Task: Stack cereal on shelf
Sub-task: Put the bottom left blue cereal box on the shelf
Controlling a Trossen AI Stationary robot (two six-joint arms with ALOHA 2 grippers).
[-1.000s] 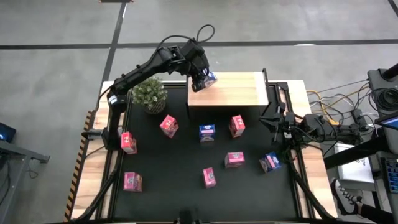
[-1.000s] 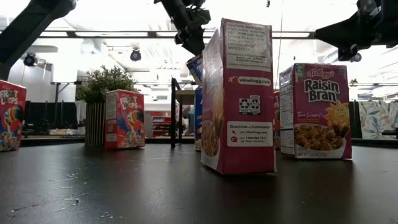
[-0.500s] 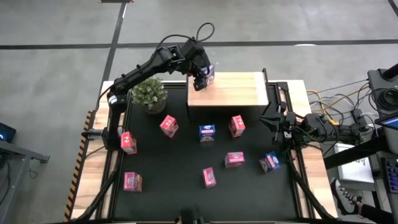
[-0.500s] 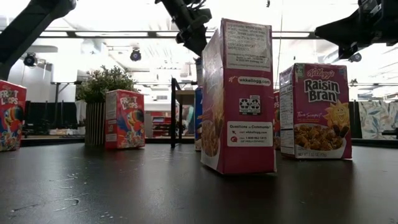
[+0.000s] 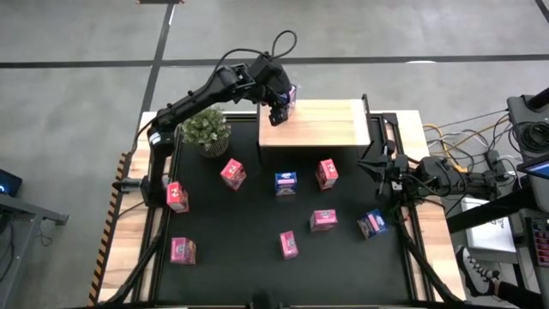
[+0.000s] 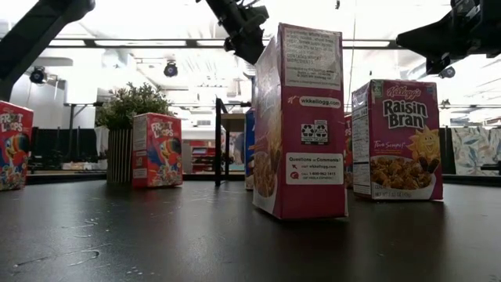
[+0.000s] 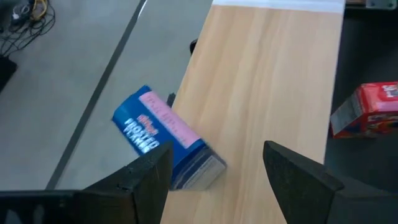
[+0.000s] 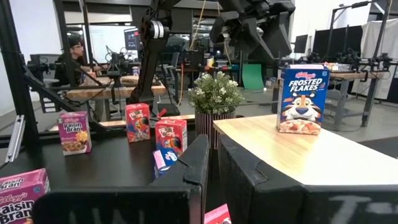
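A blue cereal box [image 7: 163, 132] stands upright on its base on the pale wood shelf [image 5: 317, 124], at the board's far edge near its left end; it also shows in the right wrist view [image 8: 301, 99]. My left gripper [image 7: 216, 152] hangs open just above it, off to one side and clear of it. Several pink and blue cereal boxes, such as one [image 5: 232, 172] and another [image 5: 286, 182], stand on the black tabletop. My right gripper [image 8: 210, 149] waits shut at the table's right edge.
A potted plant [image 5: 205, 129] stands left of the shelf, close under the left arm. Thin black posts [image 5: 366, 112] rise at the shelf's right end. Most of the shelf board to the right of the blue box is bare wood. A person [image 8: 73, 59] sits beyond the table.
My left gripper has tipped up a little over the shelf's left end. The blue box, tilted under its fingers a second ago, has shifted toward the shelf's far edge and now stands upright on the board, free of the fingers.
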